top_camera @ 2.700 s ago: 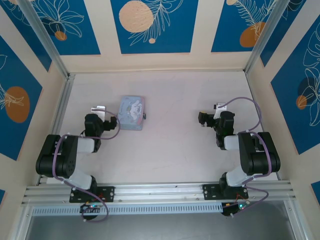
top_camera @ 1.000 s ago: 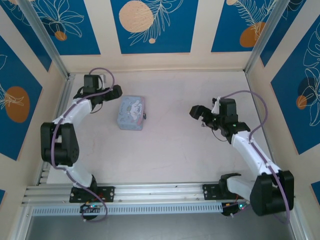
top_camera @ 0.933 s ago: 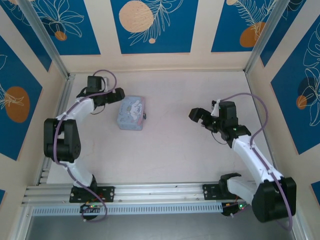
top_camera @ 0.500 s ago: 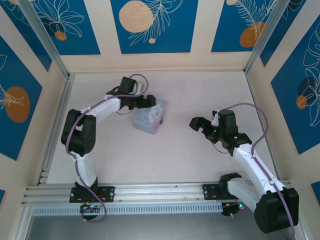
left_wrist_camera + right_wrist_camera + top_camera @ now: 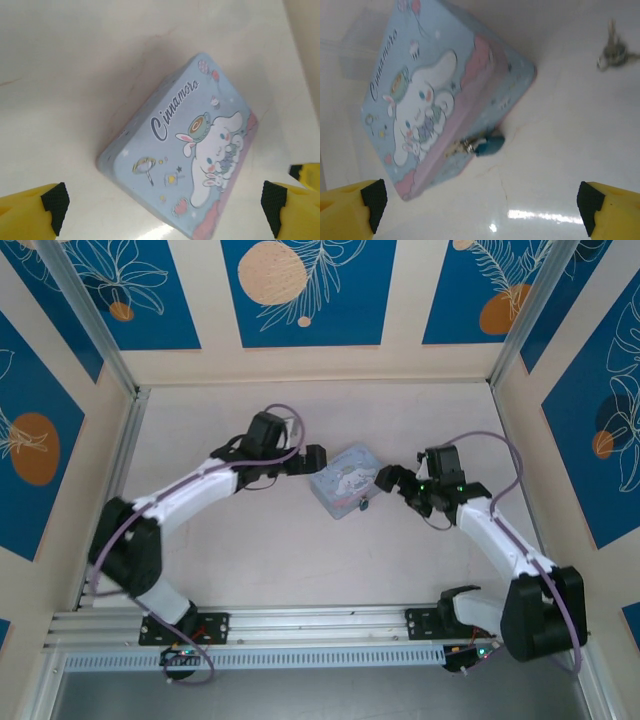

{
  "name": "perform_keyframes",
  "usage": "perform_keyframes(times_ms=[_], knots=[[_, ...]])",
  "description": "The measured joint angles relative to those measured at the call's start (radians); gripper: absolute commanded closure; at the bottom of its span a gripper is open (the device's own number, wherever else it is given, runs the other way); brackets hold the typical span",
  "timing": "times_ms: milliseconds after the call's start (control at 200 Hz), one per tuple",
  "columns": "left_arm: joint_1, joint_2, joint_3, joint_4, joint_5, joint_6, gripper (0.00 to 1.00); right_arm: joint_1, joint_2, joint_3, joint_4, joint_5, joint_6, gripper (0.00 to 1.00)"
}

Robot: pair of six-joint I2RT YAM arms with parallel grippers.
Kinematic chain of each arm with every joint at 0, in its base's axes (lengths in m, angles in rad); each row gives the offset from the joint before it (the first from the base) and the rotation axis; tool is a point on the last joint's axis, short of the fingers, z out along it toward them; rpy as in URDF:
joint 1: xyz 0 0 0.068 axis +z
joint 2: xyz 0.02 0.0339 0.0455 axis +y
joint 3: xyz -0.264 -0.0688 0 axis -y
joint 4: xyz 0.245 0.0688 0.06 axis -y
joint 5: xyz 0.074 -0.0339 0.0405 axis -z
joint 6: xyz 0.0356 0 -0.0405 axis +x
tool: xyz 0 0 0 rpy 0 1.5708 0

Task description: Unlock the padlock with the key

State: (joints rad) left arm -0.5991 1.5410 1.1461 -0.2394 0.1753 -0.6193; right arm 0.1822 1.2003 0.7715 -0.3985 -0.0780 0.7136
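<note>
The pale tabletop (image 5: 250, 540) carries little: both arms reach in toward its middle, where a light blue cartoon-printed tin (image 5: 340, 480) lies flat and turned at an angle. The left gripper (image 5: 313, 460) is just beside the tin's far-left edge, its fingers spread wide on either side of the lid in the left wrist view. It is moving well above the tabletop, not bracing the tin. The right gripper (image 5: 388, 480) faces the tin from the opposite side, fingers also wide apart and holding nothing.

The padlock (image 5: 489, 144), a small dark bluish lock, hangs from the clasp on the tin's front wall and rests on the tabletop on the right arm's side. The keys (image 5: 612, 52), on a small ring, lie well apart from the tin. Nothing stands between the right gripper and them, so picking them up appears to be the next step.
</note>
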Motion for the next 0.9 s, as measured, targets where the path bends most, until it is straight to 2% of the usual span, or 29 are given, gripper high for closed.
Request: perform_keyframes(times_ms=[170,355,590,745,900], knots=[[-0.054,-0.226,-0.214,0.060,-0.044,-0.125,0.00,-0.030,0.248,0.236,0.013,0.007,-0.039,0.01],[-0.126,-0.284,-0.363,0.076,-0.086,-0.231,0.00,-0.003,0.439,0.359,0.017,0.006,-0.056,0.03],[-0.142,-0.315,-0.433,0.104,-0.139,-0.305,0.00,0.120,0.408,0.256,0.068,-0.009,0.004,0.03],[-0.142,-0.267,-0.433,0.143,-0.152,-0.307,0.00,0.219,0.339,0.145,0.108,-0.009,0.083,0.03],[-0.137,-0.204,-0.423,0.150,-0.158,-0.298,0.00,0.290,0.300,0.122,0.108,0.013,0.117,0.00]])
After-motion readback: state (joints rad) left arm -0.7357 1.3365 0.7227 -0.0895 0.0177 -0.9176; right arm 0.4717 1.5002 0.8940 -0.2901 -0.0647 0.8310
